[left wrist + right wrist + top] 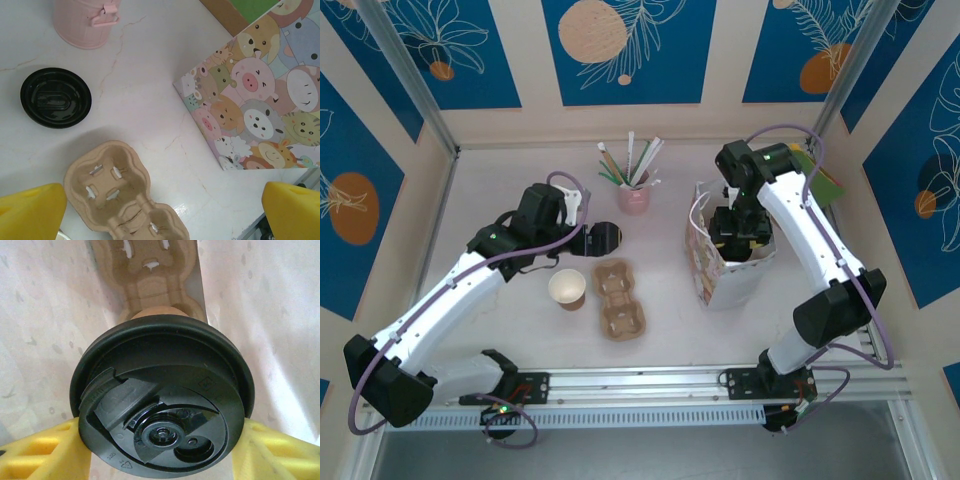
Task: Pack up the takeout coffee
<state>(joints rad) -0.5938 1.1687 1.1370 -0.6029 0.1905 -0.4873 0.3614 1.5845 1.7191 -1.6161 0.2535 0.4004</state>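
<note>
— Close to us on the table lie a spare cup tray (620,298) and an open cup (567,288). Just past them the left gripper (575,212) hangs wide open, empty.
— Where's the takeout coffee (161,360)?
— Farther off, inside the animal bag (715,280). The right gripper (162,447) squeezes its black top. That wrist camera sees a second tray (150,282) under it; the top camera sees the bag's outside.
— Next?
— Lower it straight into a slot, I'd guess, then let go.
</note>
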